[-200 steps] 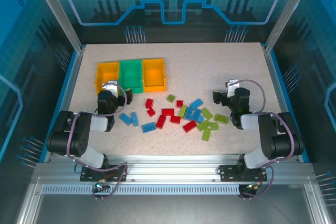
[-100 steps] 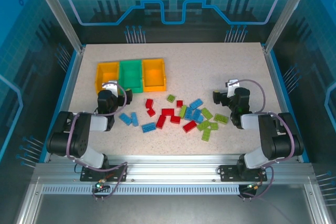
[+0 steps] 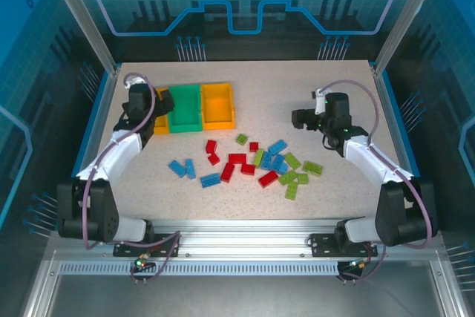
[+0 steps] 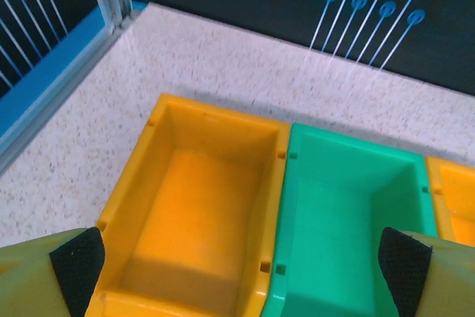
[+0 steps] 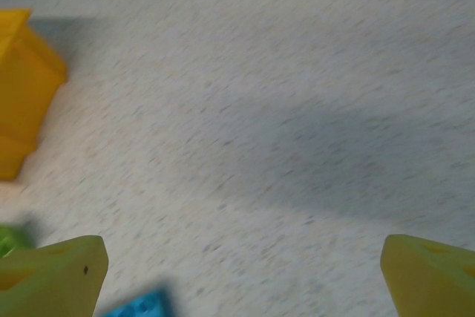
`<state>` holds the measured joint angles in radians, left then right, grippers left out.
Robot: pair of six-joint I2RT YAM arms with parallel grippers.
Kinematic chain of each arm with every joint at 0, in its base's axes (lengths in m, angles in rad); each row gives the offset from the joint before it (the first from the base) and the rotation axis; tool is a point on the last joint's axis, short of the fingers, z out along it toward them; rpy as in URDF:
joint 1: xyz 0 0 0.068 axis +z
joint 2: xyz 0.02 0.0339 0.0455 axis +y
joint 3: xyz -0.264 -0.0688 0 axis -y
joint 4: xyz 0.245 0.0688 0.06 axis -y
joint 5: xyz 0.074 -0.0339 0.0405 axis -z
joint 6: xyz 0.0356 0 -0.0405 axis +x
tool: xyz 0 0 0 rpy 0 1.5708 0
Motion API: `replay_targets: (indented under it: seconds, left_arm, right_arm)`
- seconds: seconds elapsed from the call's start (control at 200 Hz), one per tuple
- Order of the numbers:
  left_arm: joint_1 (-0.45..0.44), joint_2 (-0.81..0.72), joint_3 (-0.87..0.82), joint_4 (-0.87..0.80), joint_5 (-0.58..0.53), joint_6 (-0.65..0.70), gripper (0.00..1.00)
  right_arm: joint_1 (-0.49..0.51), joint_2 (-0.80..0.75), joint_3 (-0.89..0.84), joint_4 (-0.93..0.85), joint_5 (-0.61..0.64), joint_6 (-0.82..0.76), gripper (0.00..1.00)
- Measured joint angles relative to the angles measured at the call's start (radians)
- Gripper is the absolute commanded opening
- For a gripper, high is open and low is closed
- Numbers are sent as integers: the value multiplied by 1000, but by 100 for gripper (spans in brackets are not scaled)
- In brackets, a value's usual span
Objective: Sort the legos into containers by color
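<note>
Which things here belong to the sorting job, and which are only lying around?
Job:
red legos
blue legos
green legos
left yellow bin
green bin
right yellow bin

Only surroundings:
table
aluminium rail

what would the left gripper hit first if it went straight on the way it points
Most likely the dark wall behind the table: the open left gripper aims forward over the bins. Depth is unclear, so the table's far edge could come first.

Speckled table [image 5: 260,109], yellow bin [image 5: 18,102], blue brick [image 5: 141,306]
</note>
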<state>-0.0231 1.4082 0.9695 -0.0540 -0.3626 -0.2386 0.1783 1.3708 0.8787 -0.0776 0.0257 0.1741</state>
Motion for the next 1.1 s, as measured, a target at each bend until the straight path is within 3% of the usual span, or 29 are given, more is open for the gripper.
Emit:
replay_targets:
  seconds: [0.35, 0.6, 0.77, 0.83, 1.101]
  left_arm:
    - [0, 239, 153, -263, 119, -56, 74]
    - [0, 379, 266, -318, 126, -78, 68]
    - [0, 437, 298, -333, 144, -93, 39]
    - [0, 451, 309, -335, 156, -97, 33]
    - [-82, 467, 334, -335, 161, -83, 30]
  right_arm:
    - [78, 55, 90, -182, -58, 40, 95]
    - [79, 53, 90, -233, -60, 47, 95]
    - [79, 15, 74, -264, -51, 47, 96]
    - [79, -16, 52, -275, -41, 47, 96]
    - [55, -103, -33, -343, -35, 78, 94]
